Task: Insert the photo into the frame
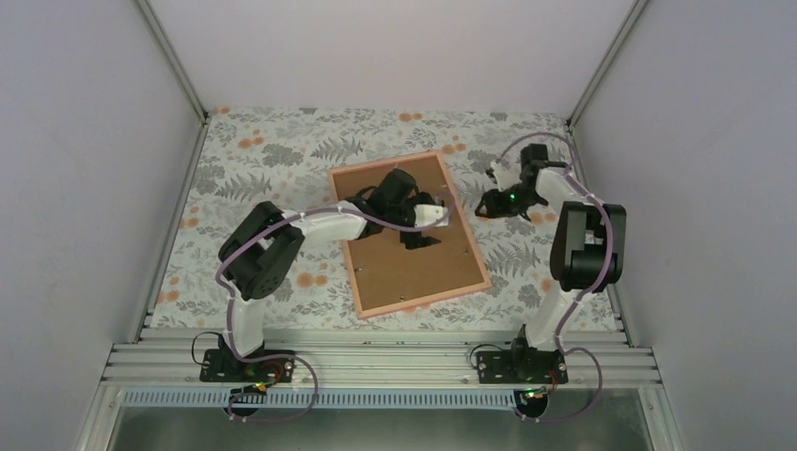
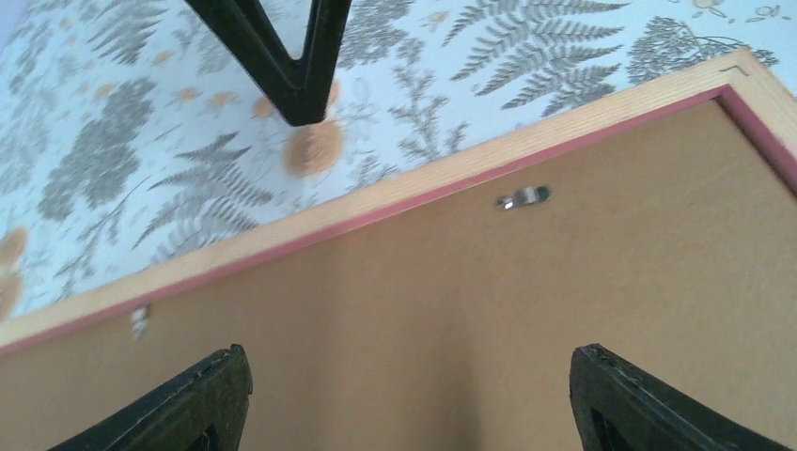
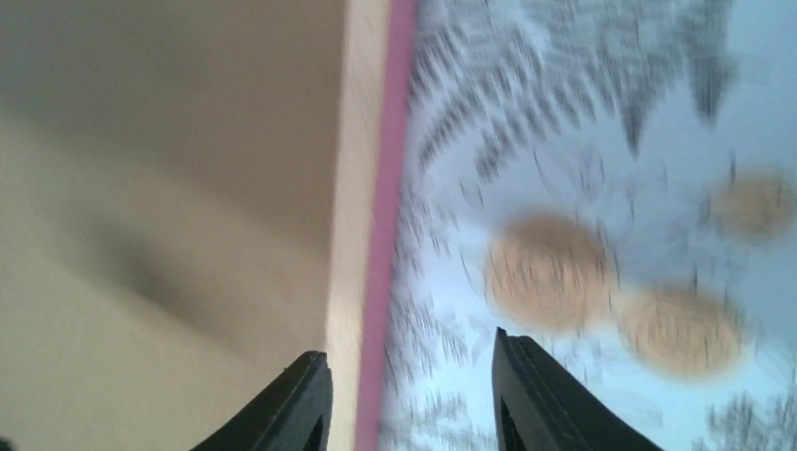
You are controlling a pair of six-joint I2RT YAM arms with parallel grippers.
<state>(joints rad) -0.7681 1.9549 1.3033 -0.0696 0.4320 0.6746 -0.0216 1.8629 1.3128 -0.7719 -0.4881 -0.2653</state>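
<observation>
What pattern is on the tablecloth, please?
The tablecloth shows grey ferns and orange flowers; clearest in left wrist view.

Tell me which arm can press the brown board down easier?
Probably left: the left claw hangs open over the brown cardboard backing board; the right claw is beside the thin pink frame.

The view is blurred throughout. Two dark fingers are seen at the bottom edge, and the jaws are held apart with nothing gripped between them. The frame is shown as a thin pink strip running from top to bottom, passing just beside the left finger into the gap. A pale wooden band is set against the strip's left side, and the brown board is spread over the left part of the view. To the right, the tabletop is seen, printed with grey ferns and three orange blooms.
</observation>
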